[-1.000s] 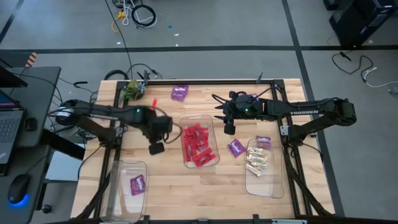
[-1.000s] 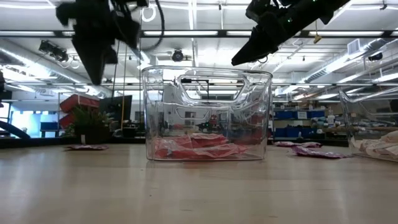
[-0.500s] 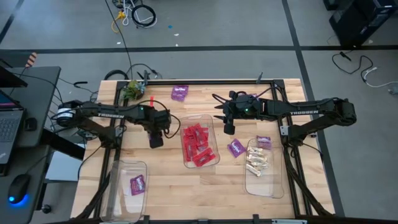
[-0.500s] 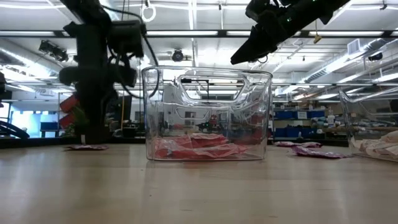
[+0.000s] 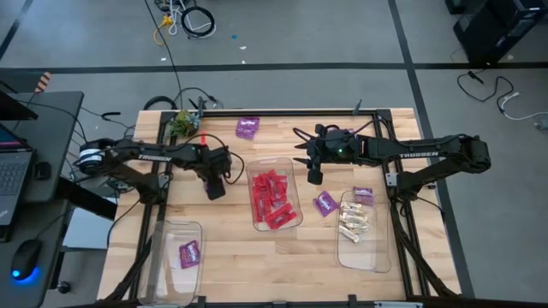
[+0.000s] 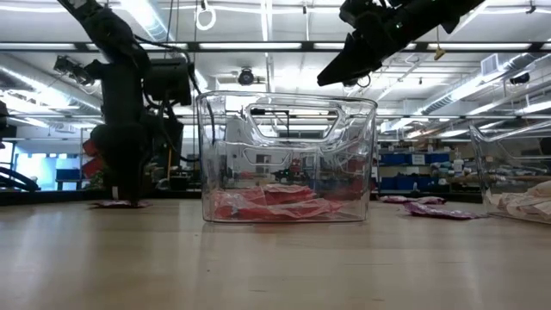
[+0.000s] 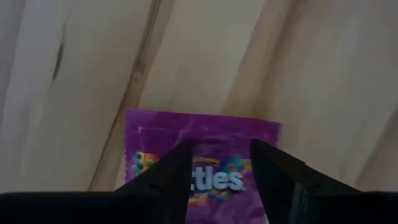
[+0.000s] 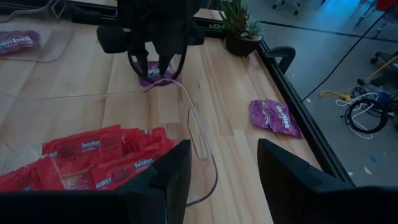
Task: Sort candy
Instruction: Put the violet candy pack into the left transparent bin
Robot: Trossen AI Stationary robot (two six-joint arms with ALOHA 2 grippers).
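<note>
My left gripper [image 7: 217, 149] points down, open, low over a purple candy packet [image 7: 202, 127] that lies flat on the table left of the middle bin. The right wrist view shows the same gripper [image 8: 155, 62] over the packet [image 8: 151, 77]. In the high view the arm hides this packet. My right gripper [image 5: 314, 177] hangs open in the air beside the middle bin's far right corner, holding nothing. Red candies [image 5: 272, 198] fill the middle bin. Cream candies [image 5: 354, 222] lie in the right bin, and one purple packet [image 5: 189, 253] lies in the near left bin. My left gripper comes at the purple packet from above, with one fingertip [image 7: 177, 163] and the other over the packet's printed face. I cannot tell whether the tips touch the wrapper. The packet lies flat on the wood.
Loose purple packets lie on the table at the far edge [image 5: 247, 127] and between the middle and right bins [image 5: 324, 204], [image 5: 363, 194]. A small potted plant [image 5: 182, 124] stands at the far left corner. Bare wood lies near the front edge between the bins.
My left gripper has come down from high above the table to just over the tabletop. It has also shifted toward the far edge, ending over the purple packet beside the middle bin. My right arm has kept still.
</note>
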